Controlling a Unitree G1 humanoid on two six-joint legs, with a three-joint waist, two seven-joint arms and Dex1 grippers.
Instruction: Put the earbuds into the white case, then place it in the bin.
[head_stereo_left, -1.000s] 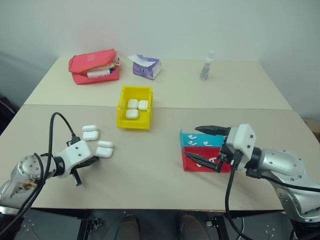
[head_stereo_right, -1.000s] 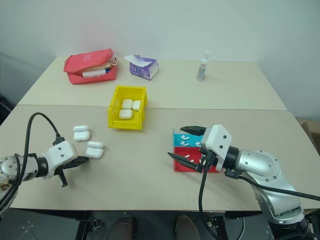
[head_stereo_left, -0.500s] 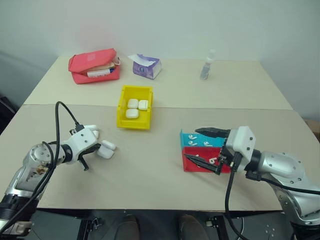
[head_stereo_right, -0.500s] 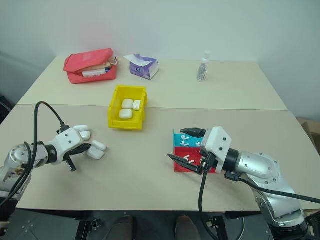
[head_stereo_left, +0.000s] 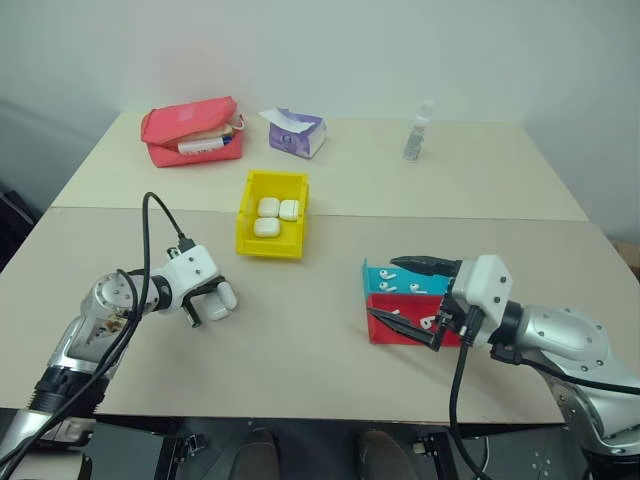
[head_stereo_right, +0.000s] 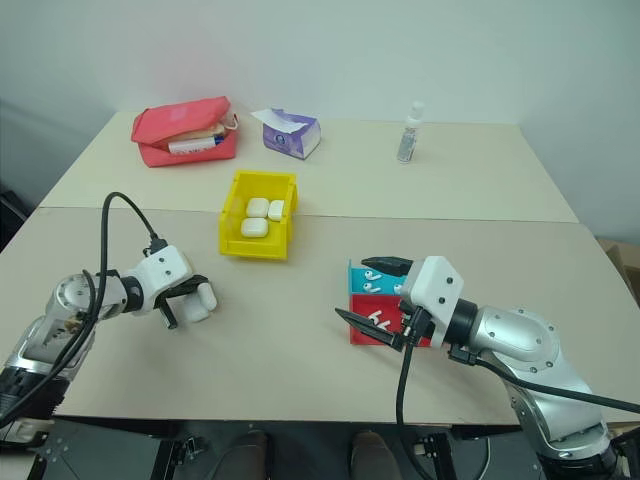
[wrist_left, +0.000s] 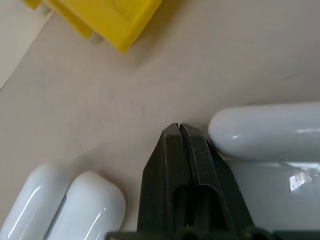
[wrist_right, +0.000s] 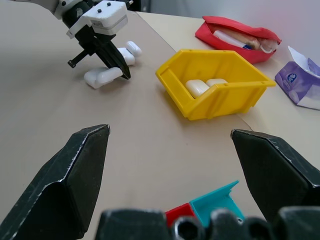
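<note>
Two glossy white cases (wrist_left: 70, 207) flank the left gripper's (wrist_left: 179, 131) clenched jaws; right gripper (wrist_right: 170, 165) jaws released.

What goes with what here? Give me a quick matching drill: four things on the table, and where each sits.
Things:
1. bin
2. left gripper
3. spray bottle
4. red pouch

Places:
A. far left corner of the table
B. far right part of the table
C. among white cases on the near left
D. middle of the table, cases inside

Pairs: 1-D, 2-C, 3-B, 4-A
</note>
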